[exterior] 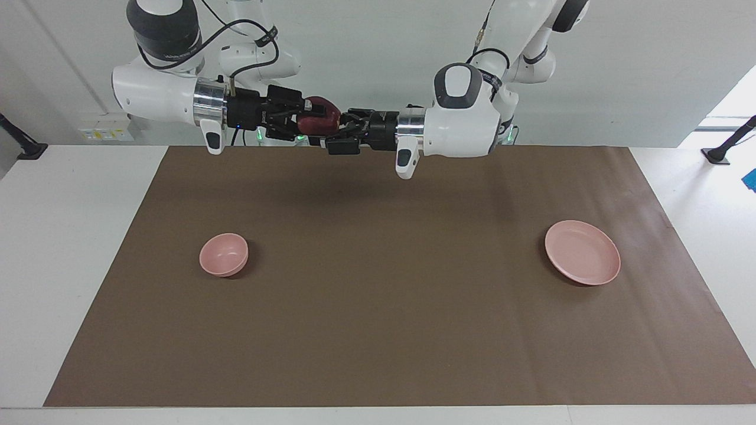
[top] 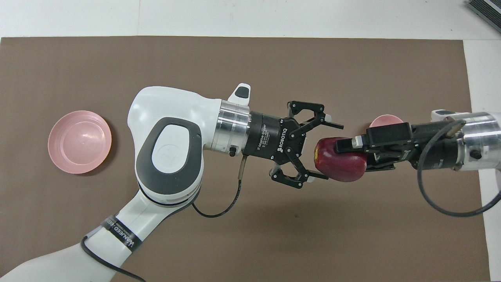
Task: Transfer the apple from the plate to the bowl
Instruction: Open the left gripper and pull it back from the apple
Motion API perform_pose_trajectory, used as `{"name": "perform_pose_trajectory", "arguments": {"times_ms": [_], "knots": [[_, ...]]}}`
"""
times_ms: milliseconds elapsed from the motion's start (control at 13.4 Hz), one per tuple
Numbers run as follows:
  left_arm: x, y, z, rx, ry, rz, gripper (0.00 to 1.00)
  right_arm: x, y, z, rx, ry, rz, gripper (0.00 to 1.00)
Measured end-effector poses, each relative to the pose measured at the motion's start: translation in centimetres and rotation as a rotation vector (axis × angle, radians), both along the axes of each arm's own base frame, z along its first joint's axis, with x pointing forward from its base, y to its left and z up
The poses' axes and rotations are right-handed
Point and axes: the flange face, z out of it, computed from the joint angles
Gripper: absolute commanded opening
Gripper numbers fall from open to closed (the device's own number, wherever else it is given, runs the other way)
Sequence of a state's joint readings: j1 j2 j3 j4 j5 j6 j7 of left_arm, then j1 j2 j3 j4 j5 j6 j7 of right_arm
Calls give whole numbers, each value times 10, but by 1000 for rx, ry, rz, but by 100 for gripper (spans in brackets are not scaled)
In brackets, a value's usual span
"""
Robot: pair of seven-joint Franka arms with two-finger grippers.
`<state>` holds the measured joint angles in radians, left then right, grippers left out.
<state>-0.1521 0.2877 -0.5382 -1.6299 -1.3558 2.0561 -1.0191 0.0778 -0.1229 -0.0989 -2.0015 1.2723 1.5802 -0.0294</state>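
The dark red apple [exterior: 317, 115] [top: 338, 164] hangs high over the brown mat, and my right gripper [exterior: 307, 116] [top: 346, 147] is shut on it from the right arm's end. Facing it, my left gripper [exterior: 341, 127] [top: 334, 152] stands open, its fingertips spread to either side of the apple's end without gripping it. The small deep pink bowl [exterior: 223, 254] sits empty on the mat toward the right arm's end; in the overhead view the right gripper hides most of the bowl [top: 385, 118]. Toward the left arm's end lies the wide pink plate [exterior: 582, 252] [top: 80, 141], empty.
A brown mat [exterior: 378, 330] covers most of the white table [exterior: 71, 236]. A dark object [top: 485, 9] lies off the mat at the table's corner farthest from the robots, at the right arm's end.
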Motion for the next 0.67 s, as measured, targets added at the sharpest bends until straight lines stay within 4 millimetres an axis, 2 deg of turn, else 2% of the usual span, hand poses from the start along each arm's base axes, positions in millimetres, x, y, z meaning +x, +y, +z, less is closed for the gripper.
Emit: {"name": "perform_pose_trajectory", "arguments": {"times_ms": [373, 671], "knots": [[21, 41, -18, 218, -157, -81, 100, -1, -1, -4, -34, 2, 11, 0], [27, 59, -35, 453, -321, -160, 100, -2, -20, -20, -214, 0, 39, 0]]}}
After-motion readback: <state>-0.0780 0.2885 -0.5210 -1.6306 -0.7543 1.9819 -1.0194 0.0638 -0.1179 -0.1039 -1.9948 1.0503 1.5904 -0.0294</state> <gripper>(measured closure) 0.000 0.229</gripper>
